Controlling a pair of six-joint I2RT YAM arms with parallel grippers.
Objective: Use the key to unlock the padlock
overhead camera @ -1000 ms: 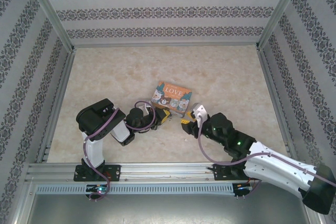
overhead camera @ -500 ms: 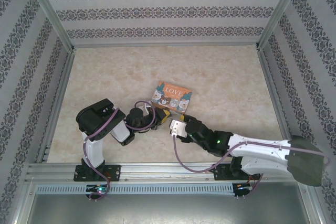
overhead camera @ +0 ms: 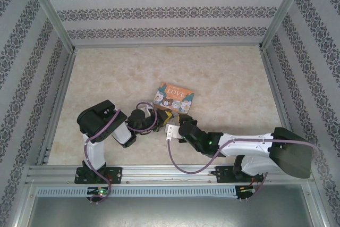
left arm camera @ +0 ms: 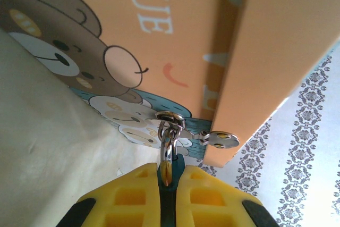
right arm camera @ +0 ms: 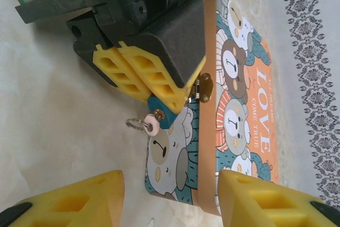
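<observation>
Swung the right arm leftward across the tabletop (overhead camera: 223, 78) over the last second, bringing the right end effector (right arm camera: 169, 184) round to face the left end effector (right arm camera: 139, 75), itself unmoved. Keeps the left end effector clamped shut on the padlock (right arm camera: 166, 115), teal body pinned between its yellow fingers (left arm camera: 133, 195), presumably to steady it and turn the keyhole (right arm camera: 158, 113) outward toward the right end effector. Leaves the shackle (left arm camera: 167, 147) threaded through the hasp loop (left arm camera: 170, 117) of the tin (right arm camera: 239, 104), just ahead of the left end effector, so seemingly still locked. Shows the key (right arm camera: 151, 126) apparently seated in that keyhole already, pale head and small ring (right arm camera: 136, 124) sticking out, straight ahead of the right end effector and apart from it. Holds the right end effector roughly half open and empty, gap lined up, most likely, for pinching the key head. Counts one padlock, one key, one tin, two end effectors.
</observation>
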